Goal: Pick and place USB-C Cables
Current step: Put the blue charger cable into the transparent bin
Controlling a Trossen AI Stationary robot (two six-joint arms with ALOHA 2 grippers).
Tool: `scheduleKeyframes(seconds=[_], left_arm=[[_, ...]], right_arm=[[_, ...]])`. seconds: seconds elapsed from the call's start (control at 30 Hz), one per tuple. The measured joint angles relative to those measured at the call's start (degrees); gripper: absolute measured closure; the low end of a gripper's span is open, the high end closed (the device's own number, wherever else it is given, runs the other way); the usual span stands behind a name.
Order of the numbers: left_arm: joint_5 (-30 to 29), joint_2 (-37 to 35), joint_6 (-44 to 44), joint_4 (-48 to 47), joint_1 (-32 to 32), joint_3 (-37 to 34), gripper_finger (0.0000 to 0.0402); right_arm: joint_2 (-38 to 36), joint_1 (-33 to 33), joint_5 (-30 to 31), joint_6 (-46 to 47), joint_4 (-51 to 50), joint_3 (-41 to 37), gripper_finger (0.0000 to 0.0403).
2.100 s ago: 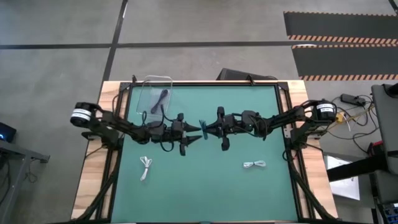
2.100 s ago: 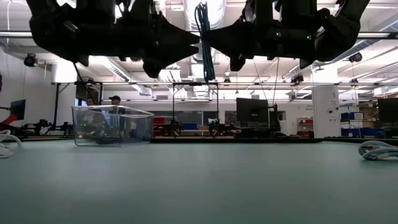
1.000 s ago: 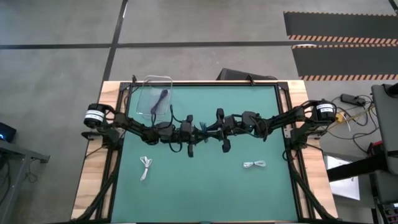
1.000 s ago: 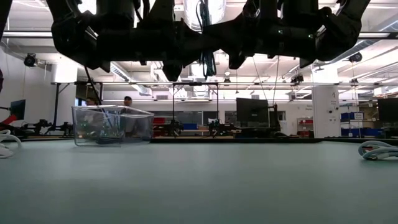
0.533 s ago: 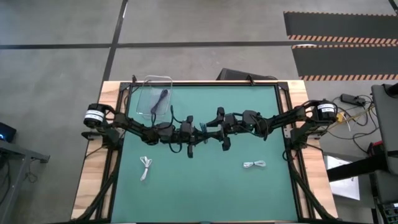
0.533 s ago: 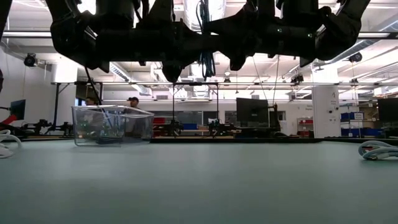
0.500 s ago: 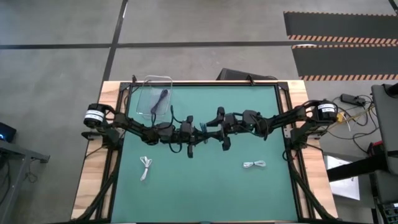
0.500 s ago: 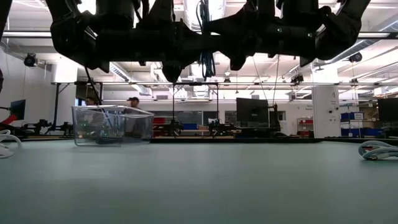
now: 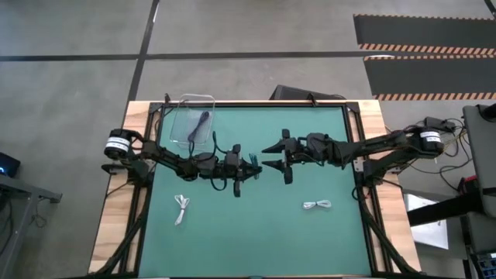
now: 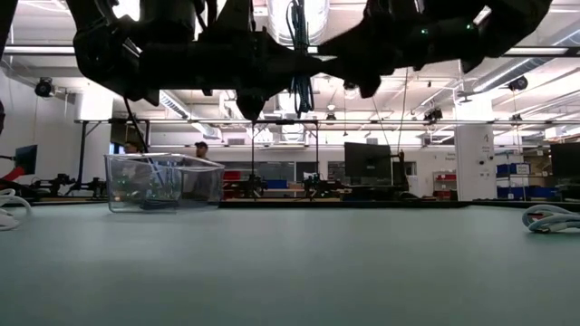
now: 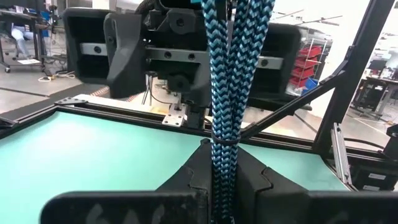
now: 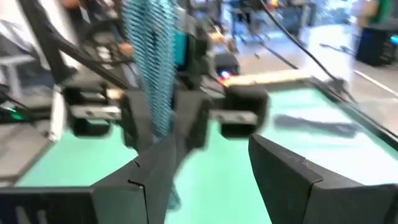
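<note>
Fingers of the left end effector (image 9: 254,165) pinch the teal USB-C cable (image 11: 225,93), held above mid-bench. Half a second ago the right end effector (image 9: 267,146) met it there; now it has drawn back toward 3 o'clock, fingers spread, so the handover looks complete. The clear bin (image 9: 190,118), with what seems a dark cable, waits at 11 o'clock.

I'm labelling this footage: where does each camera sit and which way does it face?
High: overhead, straight down on table; both arms.
Low: table height, facing the room; arms overhead.
Left wrist: behind left gripper, clamping teal cable.
Right wrist: behind open right gripper, facing that cable.
Both wrist views share the cable.
</note>
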Motion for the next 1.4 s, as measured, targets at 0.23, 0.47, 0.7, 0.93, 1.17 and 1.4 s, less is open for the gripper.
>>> scheduleKeyframes(seconds=[0.23, 0.47, 0.7, 0.93, 1.17, 1.4], left_arm=[[-0.5, 0.0, 0.0, -0.5, 0.0, 0.0, 0.0389], [-5.3, -0.1, -3.0, -6.4, 0.1, 0.7, 0.0389], [-6.3, -0.1, -5.8, -9.3, 0.1, 1.3, 0.0389], [-8.7, -0.1, -10.6, -16.7, 0.1, 1.7, 0.0389], [-9.3, -0.1, -12.0, -33.4, 0.1, 8.4, 0.0389], [-9.3, -0.1, -13.4, -50.7, 0.1, 14.9, 0.0389]], right_arm=[[-7.4, 0.0, 7.7, -2.3, -17.4, 0.0, 0.0209], [-12.4, 0.0, 11.3, -3.1, -28.6, 0.0, 0.0209], [-15.9, 0.1, 12.2, -2.8, -36.7, 0.0, 0.0209], [-17.6, 0.1, 12.3, -2.3, -40.9, 0.0, 0.0209], [-17.9, 0.1, 12.3, -2.2, -42.1, 0.0, 0.0209], [-18.2, 0.1, 12.3, -2.4, -44.5, 0.0, 0.0209]])
